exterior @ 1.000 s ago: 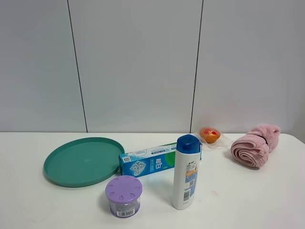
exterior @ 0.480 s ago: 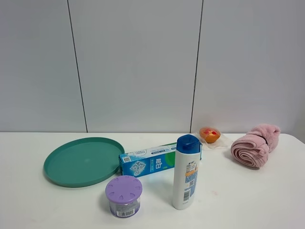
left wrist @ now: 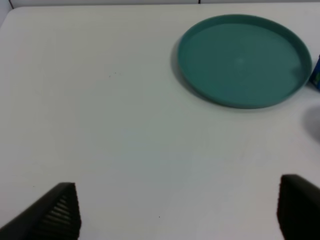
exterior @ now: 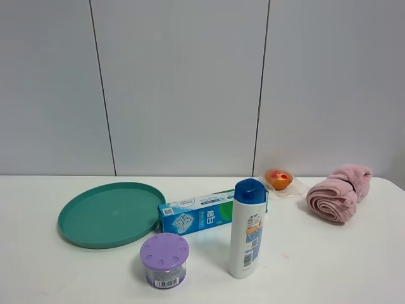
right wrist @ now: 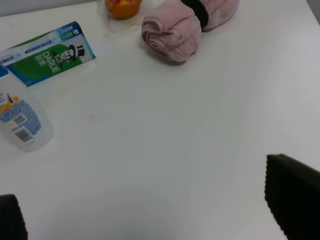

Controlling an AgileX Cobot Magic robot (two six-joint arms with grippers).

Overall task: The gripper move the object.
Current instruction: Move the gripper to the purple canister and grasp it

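The object, a small squat jar point(exterior: 164, 259) with a lavender slotted lid, a clear purple body and a barcode label, stands near the table's front edge, between the teal plate and the white bottle. No arm or gripper shows in the exterior high view. My left gripper point(left wrist: 177, 220) is open and empty, its black fingertips point(left wrist: 57, 210) wide apart over bare table short of the teal plate point(left wrist: 245, 60). My right gripper point(right wrist: 150, 220) is open and empty over bare table, both fingertips point(right wrist: 295, 200) showing. The jar is in neither wrist view.
A teal plate point(exterior: 82, 218) lies at the left. A blue toothpaste box point(exterior: 202, 214) lies behind the jar. A tall white bottle point(exterior: 247, 229) with a blue cap stands right of the jar. A rolled pink towel point(exterior: 338, 193) and an orange item point(exterior: 278, 178) sit at the back right.
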